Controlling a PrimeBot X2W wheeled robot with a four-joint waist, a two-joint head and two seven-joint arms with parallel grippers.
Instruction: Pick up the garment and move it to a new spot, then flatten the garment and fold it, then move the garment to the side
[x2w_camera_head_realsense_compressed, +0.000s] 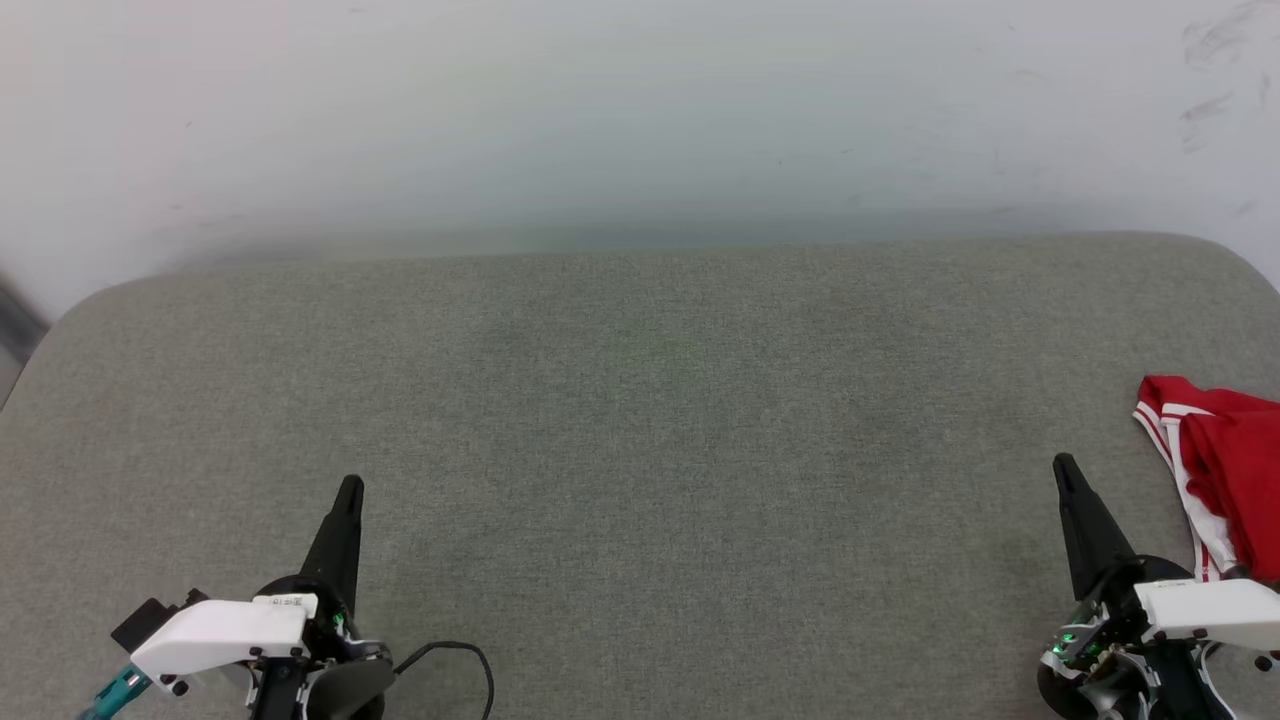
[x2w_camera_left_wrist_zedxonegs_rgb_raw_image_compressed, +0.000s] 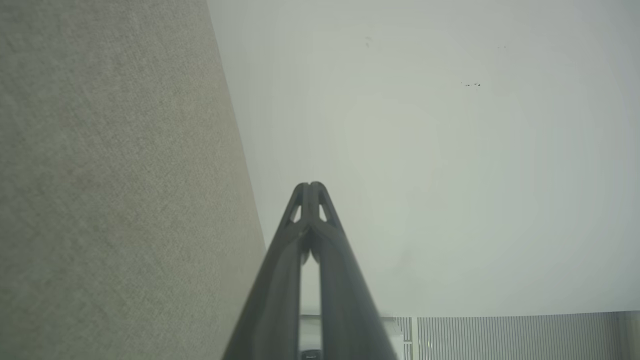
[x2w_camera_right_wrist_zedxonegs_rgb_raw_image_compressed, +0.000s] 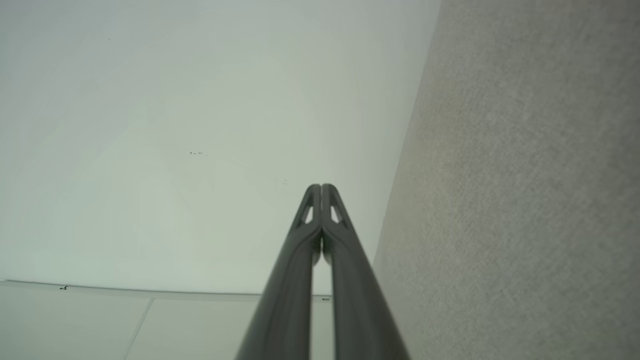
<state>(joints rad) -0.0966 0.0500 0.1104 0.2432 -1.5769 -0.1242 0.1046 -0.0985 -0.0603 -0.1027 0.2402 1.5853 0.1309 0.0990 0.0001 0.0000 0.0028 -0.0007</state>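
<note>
Rightward, the garment (x2w_camera_head_realsense_compressed: 1225, 470) lies bunched at the edge of the grey upholstered surface (x2w_camera_head_realsense_compressed: 640, 420), just beside the right gripper (x2w_camera_head_realsense_compressed: 1063, 465). It and the left gripper (x2w_camera_head_realsense_compressed: 350, 488) are pinched together, empty, with a white wall (x2w_camera_head_realsense_compressed: 640, 120) beyond.

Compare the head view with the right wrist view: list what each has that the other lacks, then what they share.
Head view: the red garment bunched at the picture's right edge, near the right gripper, and the left gripper, shut. Right wrist view: the right gripper's fingertips close up, pressed together, and a horizontal seam under the wall. Shared: the right gripper, the grey fabric surface, the pale wall.
</note>
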